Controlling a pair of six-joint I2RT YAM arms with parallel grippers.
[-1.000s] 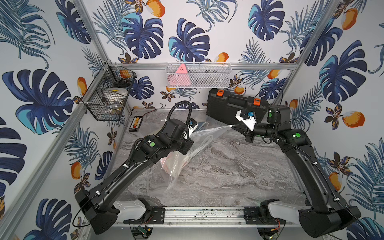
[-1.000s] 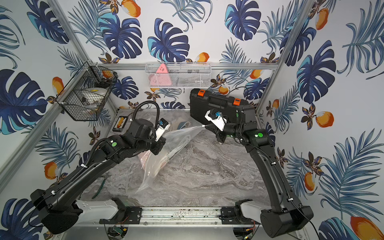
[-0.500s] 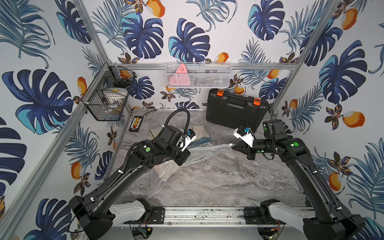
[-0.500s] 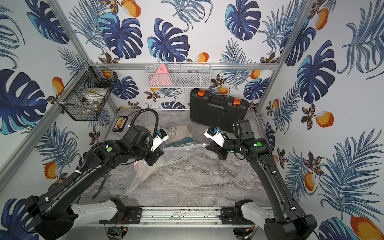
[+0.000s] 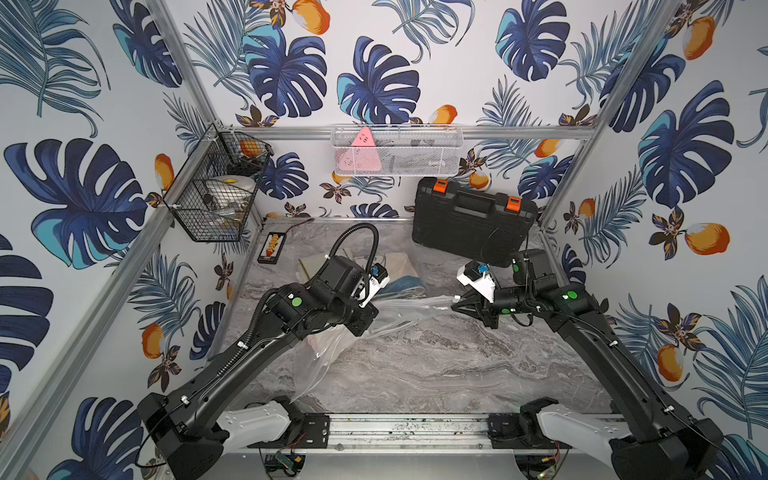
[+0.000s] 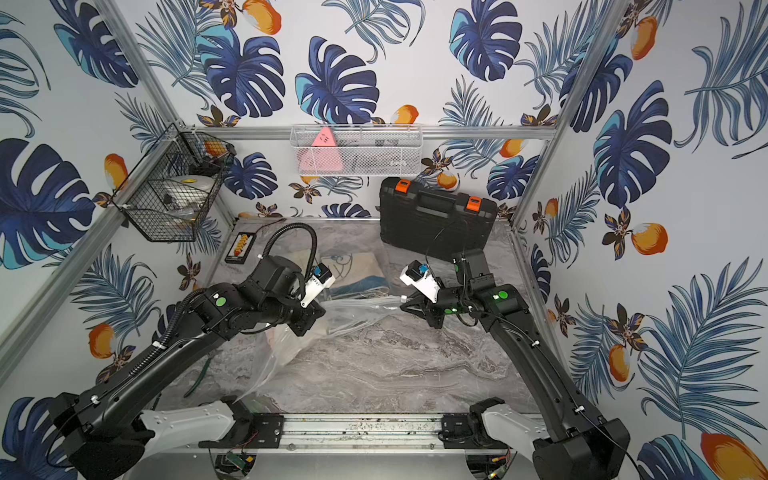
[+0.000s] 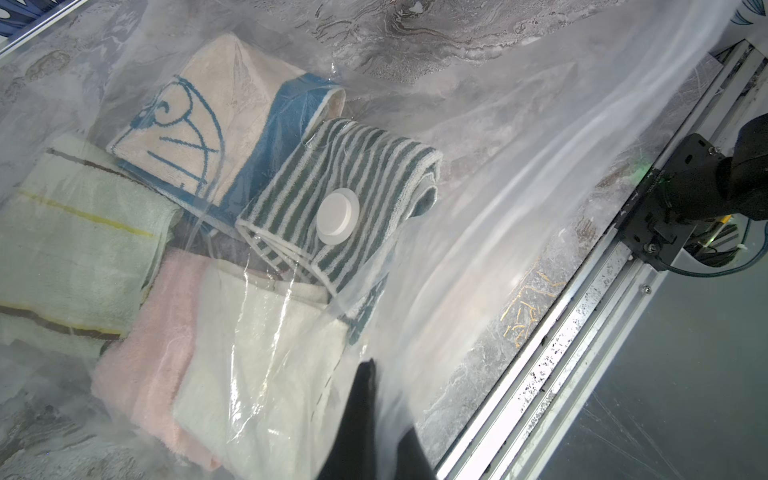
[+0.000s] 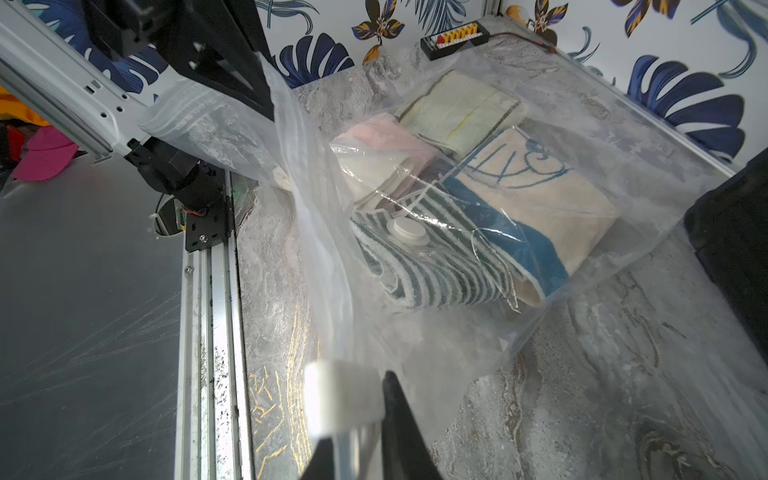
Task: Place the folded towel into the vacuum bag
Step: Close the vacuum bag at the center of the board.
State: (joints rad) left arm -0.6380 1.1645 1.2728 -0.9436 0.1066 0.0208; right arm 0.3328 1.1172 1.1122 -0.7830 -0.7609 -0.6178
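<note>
Towels (image 7: 266,124) all lie inside bag (image 8: 623,137) on table (image 5: 436,374), left gripper (image 7: 368,374) pressed together on the bag film, right gripper (image 8: 374,415) pinching its zip edge, so I'd say only release and sealing remain.

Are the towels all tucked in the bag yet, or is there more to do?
Nearly. Done: the towels look to be inside the bag, under its clear plastic. In hand: the left tool pinches the bag's edge, and the zip strip runs into the right tool. Left: let go. I cannot tell whether the mouth is zipped.
</note>
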